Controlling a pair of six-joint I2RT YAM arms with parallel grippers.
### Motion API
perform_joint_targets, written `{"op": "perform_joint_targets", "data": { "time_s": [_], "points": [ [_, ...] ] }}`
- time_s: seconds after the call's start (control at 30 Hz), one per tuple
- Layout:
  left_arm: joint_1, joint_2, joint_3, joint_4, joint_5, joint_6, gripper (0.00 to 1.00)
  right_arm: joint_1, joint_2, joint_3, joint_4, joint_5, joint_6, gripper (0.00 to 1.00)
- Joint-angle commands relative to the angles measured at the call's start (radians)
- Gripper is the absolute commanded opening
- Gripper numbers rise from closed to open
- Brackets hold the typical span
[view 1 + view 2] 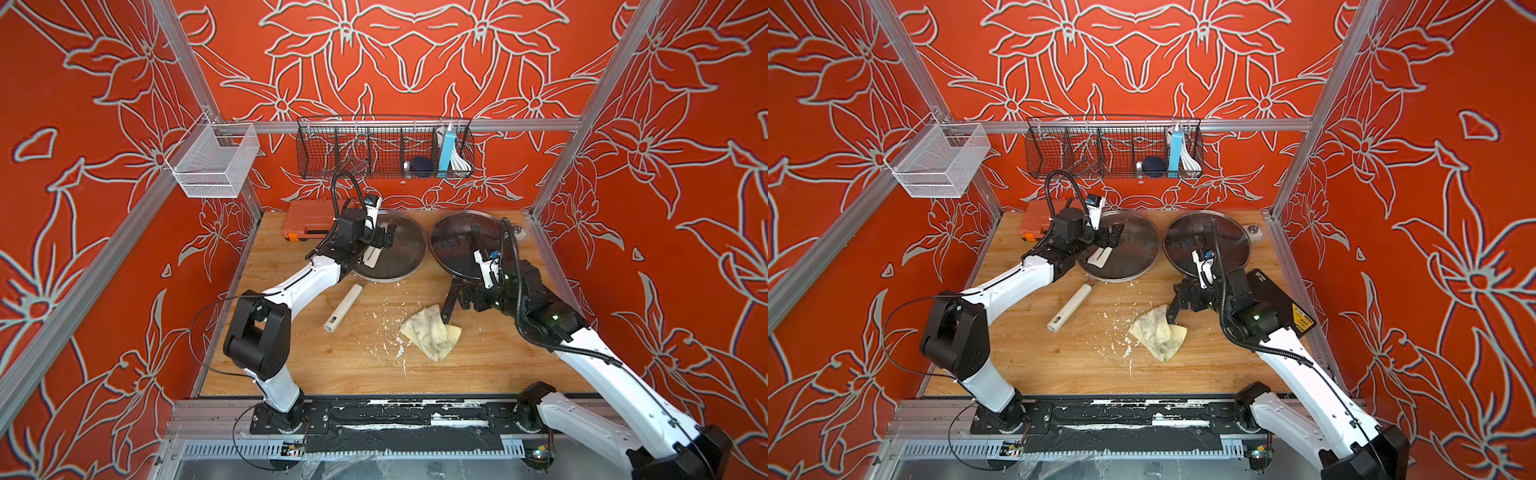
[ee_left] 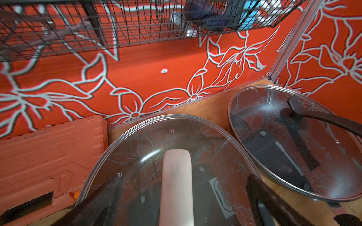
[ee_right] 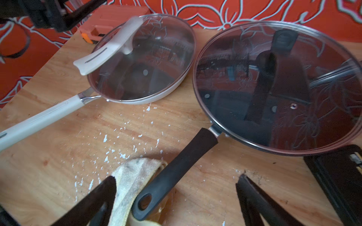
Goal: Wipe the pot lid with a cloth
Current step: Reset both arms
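- The cloth (image 1: 432, 332) lies on the table (image 1: 332, 365) just beside the right pincer (image 3: 176, 179), the nearer 1, jaws wide apart.
- The left pincer (image 1: 385, 237), jaws apart too, is over 1 pot lid (image 1: 399, 253).

Both arms (image 1: 299, 286) wear white shells, black joints, ribbed black cables (image 1: 516, 270) and black end effectors (image 1: 384, 237).
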Motion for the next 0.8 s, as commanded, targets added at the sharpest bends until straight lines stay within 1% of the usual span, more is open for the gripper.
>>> {"op": "perform_joint_targets", "data": {
  "time_s": [0.0, 0.1, 0.2, 0.27, 0.4, 0.47, 0.53, 0.57, 0.63, 0.7, 0.73, 0.77],
  "points": [
    [0.01, -0.103, -0.047, -0.033, 0.003, -0.037, 0.99, -0.022, -0.005, -0.041, 0.131, 0.12, -0.037, 0.98],
    [0.035, -0.195, -0.112, -0.051, 0.011, -0.065, 0.99, -0.042, -0.003, -0.094, 0.214, 0.217, -0.052, 0.98],
    [0.085, -0.283, -0.189, -0.068, 0.043, -0.104, 0.99, -0.068, -0.006, -0.153, 0.294, 0.29, -0.067, 0.98],
    [0.12, -0.343, -0.244, -0.082, 0.069, -0.094, 0.99, -0.09, -0.008, -0.204, 0.366, 0.336, -0.069, 0.98],
    [0.181, -0.426, -0.341, -0.108, 0.075, -0.072, 0.99, -0.141, -0.017, -0.286, 0.462, 0.381, -0.056, 0.98],
    [0.215, -0.474, -0.408, -0.079, 0.083, -0.068, 0.99, -0.16, -0.025, -0.331, 0.509, 0.413, -0.071, 0.98],
    [0.251, -0.52, -0.487, -0.029, 0.103, -0.035, 0.99, -0.173, -0.035, -0.372, 0.554, 0.458, -0.101, 0.98],
    [0.276, -0.539, -0.522, -0.012, 0.093, -0.034, 0.99, -0.182, -0.038, -0.399, 0.589, 0.486, -0.118, 0.98],
    [0.335, -0.558, -0.583, 0.024, 0.094, -0.048, 0.99, -0.206, -0.033, -0.447, 0.676, 0.538, -0.111, 0.98],
    [0.393, -0.556, -0.637, 0.06, 0.111, -0.048, 0.99, -0.228, -0.009, -0.501, 0.804, 0.575, -0.124, 0.98],
    [0.41, -0.543, -0.664, 0.078, 0.102, -0.035, 0.99, -0.242, 0.017, -0.523, 0.87, 0.585, -0.129, 0.98],
    [0.418, -0.526, -0.683, 0.092, 0.066, -0.049, 0.99, -0.256, 0.04, -0.531, 0.907, 0.585, -0.135, 0.98]
  ]
}}
